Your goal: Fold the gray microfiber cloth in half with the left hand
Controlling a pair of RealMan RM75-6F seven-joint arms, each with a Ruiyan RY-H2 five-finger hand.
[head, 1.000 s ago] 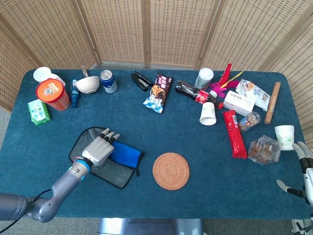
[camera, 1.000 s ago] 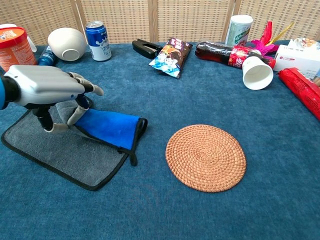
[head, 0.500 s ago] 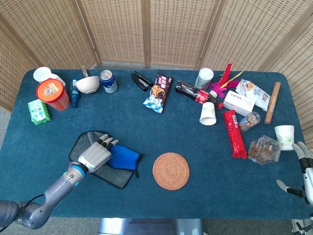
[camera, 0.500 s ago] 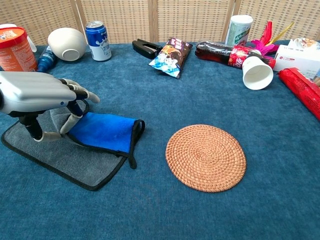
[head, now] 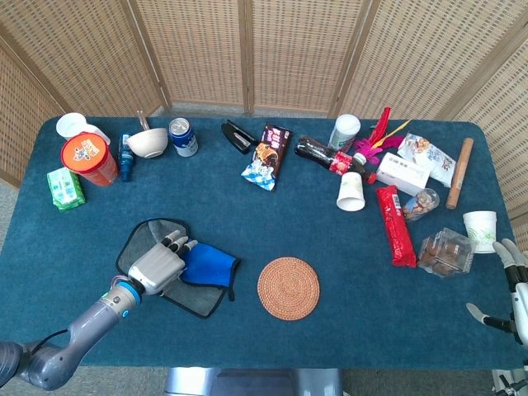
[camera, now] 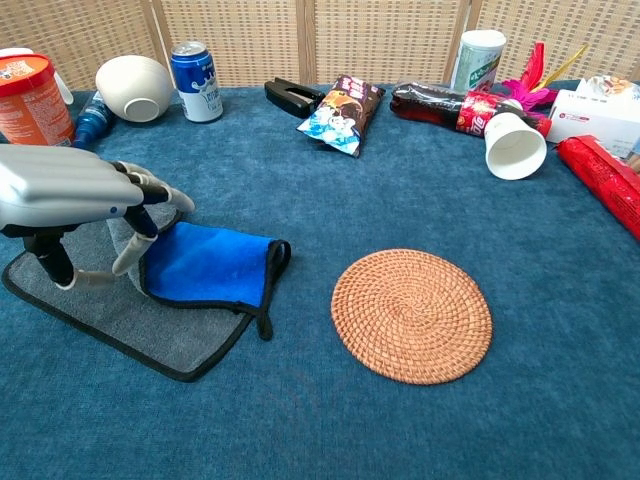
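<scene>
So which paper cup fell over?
The white paper cup beside the red snack tube lies on its side, mouth open toward us. The other cup, near the table's right edge, stands upright.

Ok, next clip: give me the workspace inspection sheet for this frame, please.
Surface: blue-carpeted table.
Job's things: gray microfiber cloth lies flat, one part turned over showing blue.
Clutter: woven coaster, soda can, white bowl, snack packet, tipped paper cup, more packets at the right.
Hands: left hand holds the cloth's folded edge; right hand open at the table's right edge.
Cables: a dark one along the left arm.
Surroundings: wicker screens.
</scene>
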